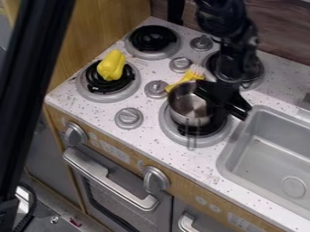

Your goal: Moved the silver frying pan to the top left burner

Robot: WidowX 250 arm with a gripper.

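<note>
My gripper (224, 97) hangs over the right rim of the silver pan (186, 103), covering part of that side. The pan is upright above the front right burner (210, 135), set toward the burner's upper left, and its thin wire handle points to the bottom of the view. In the upper left of the stove, the back left burner (153, 38) has a black coil with nothing on it.
A yellow object (112, 65) lies on the front left burner (91, 93). Behind the pan is a yellow brush (183, 80) with pale bristles. Small grey knobs (156, 89) stand between the burners. A grey sink (272, 156) is at the right.
</note>
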